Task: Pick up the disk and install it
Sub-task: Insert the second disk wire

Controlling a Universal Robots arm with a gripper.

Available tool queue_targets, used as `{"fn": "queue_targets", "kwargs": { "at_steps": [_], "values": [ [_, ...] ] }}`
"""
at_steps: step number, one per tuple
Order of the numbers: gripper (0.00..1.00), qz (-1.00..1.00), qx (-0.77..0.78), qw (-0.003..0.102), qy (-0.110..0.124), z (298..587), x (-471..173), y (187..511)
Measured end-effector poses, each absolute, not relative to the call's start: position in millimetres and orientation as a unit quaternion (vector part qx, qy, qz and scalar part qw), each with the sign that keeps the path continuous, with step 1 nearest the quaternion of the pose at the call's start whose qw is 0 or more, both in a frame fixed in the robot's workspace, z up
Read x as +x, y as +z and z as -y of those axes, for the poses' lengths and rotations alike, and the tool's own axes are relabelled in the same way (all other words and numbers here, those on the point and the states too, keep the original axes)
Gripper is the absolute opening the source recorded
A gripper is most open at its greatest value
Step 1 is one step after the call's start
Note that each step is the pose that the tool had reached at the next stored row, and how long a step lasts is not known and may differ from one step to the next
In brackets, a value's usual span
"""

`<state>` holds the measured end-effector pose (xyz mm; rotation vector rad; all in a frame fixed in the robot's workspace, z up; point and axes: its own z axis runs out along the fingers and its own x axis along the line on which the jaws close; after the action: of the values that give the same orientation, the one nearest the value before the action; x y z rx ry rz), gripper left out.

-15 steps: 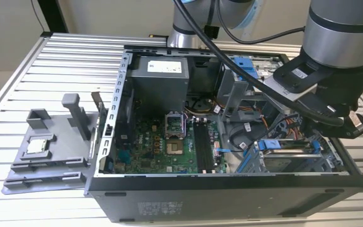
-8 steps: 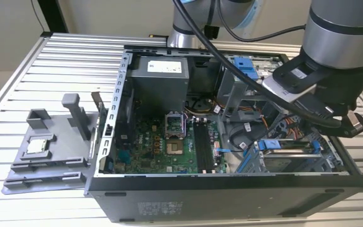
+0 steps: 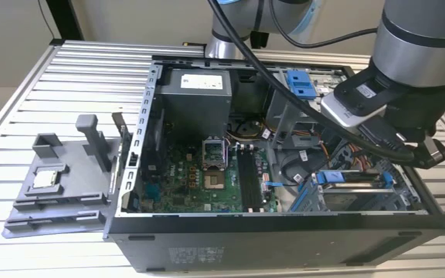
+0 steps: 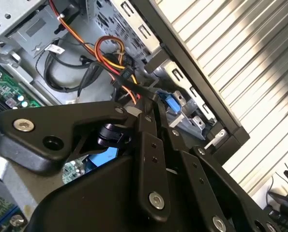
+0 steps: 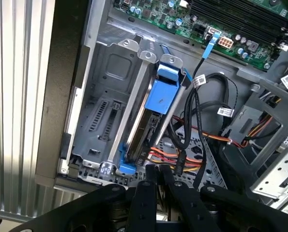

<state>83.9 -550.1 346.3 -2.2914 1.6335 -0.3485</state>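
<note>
The disk (image 5: pixel 159 99) stands on edge in a slot of the metal drive cage (image 5: pixel 105 77), its blue plastic frame facing out and its dark side partly visible below. In the exterior view the disk (image 3: pixel 352 178) sits in the cage at the case's near right corner. My gripper (image 5: pixel 157 175) hovers just off the disk's lower end, by the orange and black cables, its black fingers (image 5: pixel 147 183) close together with nothing between them. In the second wrist view the gripper (image 4: pixel 151 111) points toward the case wall.
The open computer case (image 3: pixel 284 231) lies on a slatted metal table (image 3: pixel 68 75). Inside are a grey power supply (image 3: pixel 195 87), a green motherboard (image 3: pixel 207 185) and cable bundles (image 5: pixel 202 145). A grey fixture (image 3: pixel 60 168) holding a small silver chip sits on the exterior view's left.
</note>
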Motion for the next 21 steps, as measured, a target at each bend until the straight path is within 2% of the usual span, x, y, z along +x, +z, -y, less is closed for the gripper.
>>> {"fn": "queue_targets", "kwargs": {
  "at_steps": [21],
  "values": [
    [0.0,-0.57,-0.797,0.159,-0.118,573,61,346]
  ]
}}
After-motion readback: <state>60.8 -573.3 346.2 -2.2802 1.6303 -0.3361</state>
